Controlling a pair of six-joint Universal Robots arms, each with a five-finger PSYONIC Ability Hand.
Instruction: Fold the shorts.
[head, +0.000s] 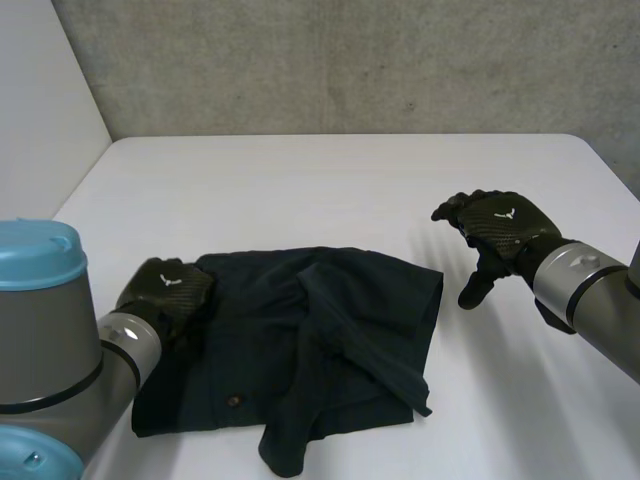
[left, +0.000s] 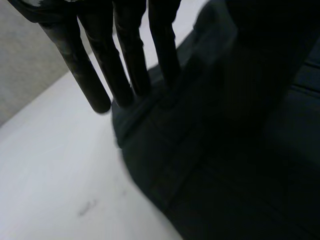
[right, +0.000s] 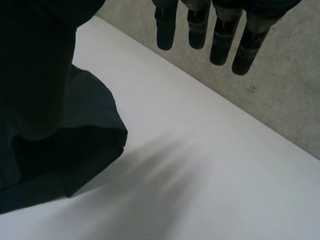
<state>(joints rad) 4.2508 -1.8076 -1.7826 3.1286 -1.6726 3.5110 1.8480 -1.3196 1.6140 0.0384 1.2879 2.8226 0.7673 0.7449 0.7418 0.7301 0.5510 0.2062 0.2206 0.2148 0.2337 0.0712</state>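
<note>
Left hand (head: 165, 290) lies on the left edge of the shorts (head: 300, 340), palm down, its back carrying a small pale emblem that is too small to read as letters. Its own wrist view shows the fingers (left: 125, 65) straight and loose, not clasping anything: most of the tips rest on the dark cloth right at its border, while the outermost one hangs over bare white table (left: 55, 175). Beside those fingers a broad dark blur sits over the cloth, and I cannot tell whether it is the thumb or a fold.

The right hand (head: 497, 232) hovers off to the right of the shorts, well apart from them and touching nothing, with the same small pale emblem on its back, likewise unreadable. Its fingers (right: 220, 35) hang straight and spread above the table, holding nothing, and its thumb (right: 35, 60) shows as a dark mass near the cloth's rounded edge.

The shorts are dark navy and lie loosely spread on the near half of the table, between the two hands. One flap is folded diagonally across the middle, and a narrow tail of cloth trails off toward the near edge. A small round button (head: 233, 401) shows near the lower left part. No label or print can be made out on the fabric.

The left arm (head: 40, 320), grey with light-blue caps, is cut off at the corner of the head view, and the right forearm (head: 590, 290) runs out at the side. A grey concrete wall (head: 350, 60) stands behind the table
</note>
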